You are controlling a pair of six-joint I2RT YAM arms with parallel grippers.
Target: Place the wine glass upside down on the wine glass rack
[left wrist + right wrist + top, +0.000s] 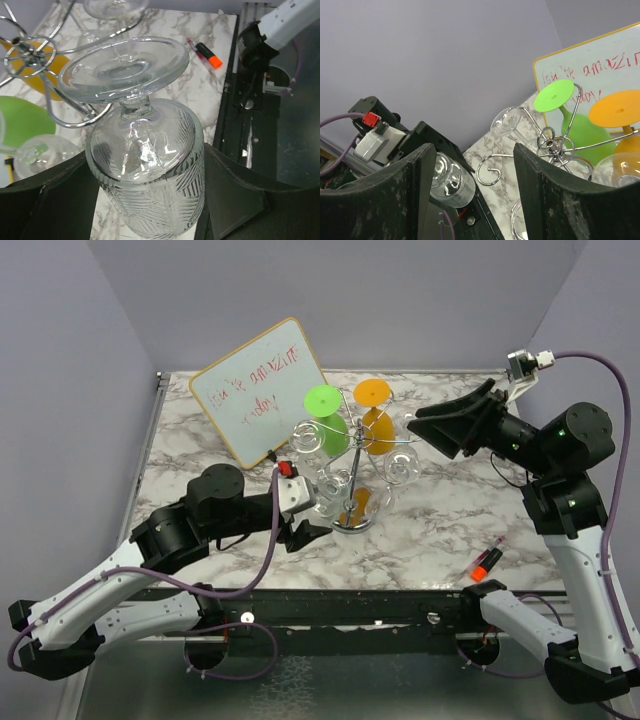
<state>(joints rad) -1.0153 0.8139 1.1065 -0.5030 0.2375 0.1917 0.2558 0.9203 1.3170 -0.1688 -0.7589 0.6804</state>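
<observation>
One marble table (pixel 440 505), chrome rack (pixel 352 478), lilac walls (pixel 400 300)

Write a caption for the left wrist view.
Left gripper holds a clear wine glass upside down at the chrome rack's arm.

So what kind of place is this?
Probably a robotics lab test cell: plain lilac walls box in a marble-patterned table, two robot arms sit at its near edge, and a whiteboard with red handwriting stands on it.

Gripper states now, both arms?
Left gripper: closed on the wine glass, held upside down.
Right gripper: open, empty.
</observation>
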